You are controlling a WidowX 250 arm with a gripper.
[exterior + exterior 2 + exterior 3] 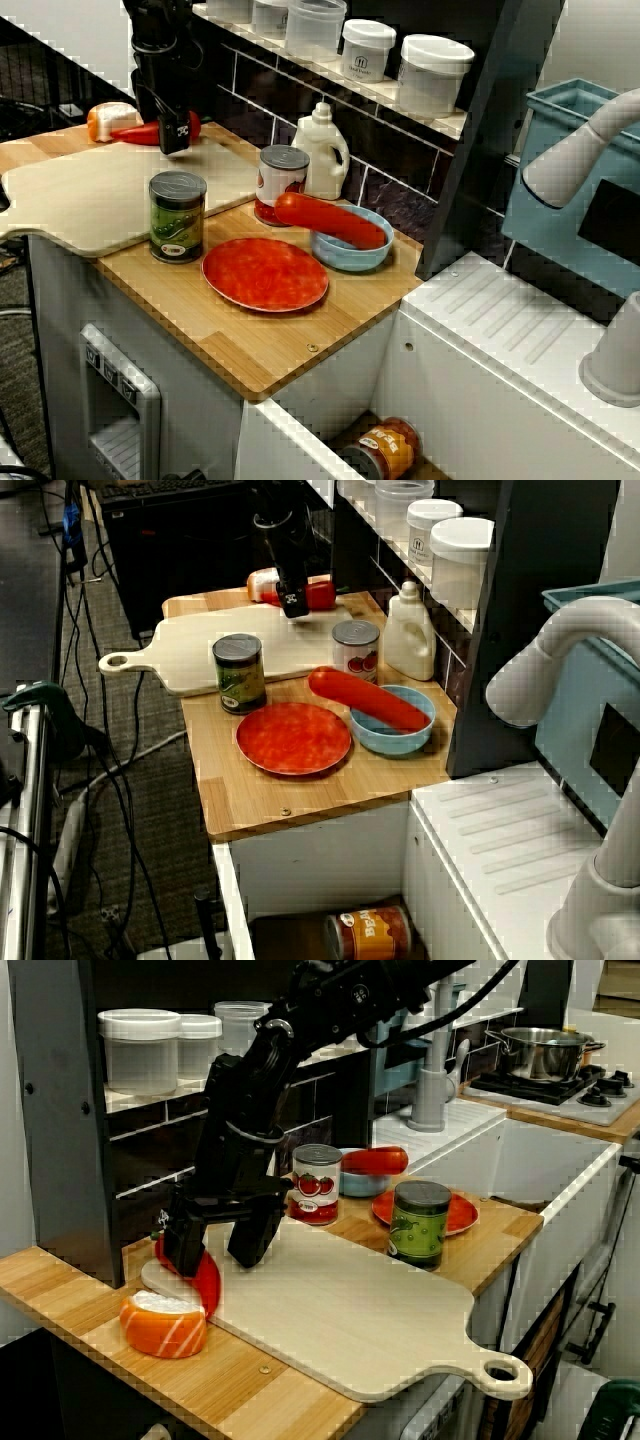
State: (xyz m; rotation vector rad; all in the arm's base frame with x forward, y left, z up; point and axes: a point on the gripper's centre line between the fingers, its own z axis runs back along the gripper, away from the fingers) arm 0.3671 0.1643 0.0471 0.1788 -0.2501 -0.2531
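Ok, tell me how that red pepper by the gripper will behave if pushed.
The red pepper looks smooth and glossy, so it may slip from the gripper. Long and rounded, lying by the edge of the cutting board, it would probably roll or pivot. Small, so likely light.

A red plate lay on the wooden counter. A green can stood upright just beside the plate, on the side of the pale cutting board. Between the plate and the wall stood a tomato can and, further back, a white bottle. A blue bowl sat just beside the plate, and a red sausage lay across its rim. High above the plate, white-lidded jars stood on a shelf. Below the plate's counter, an orange can lay on its side.
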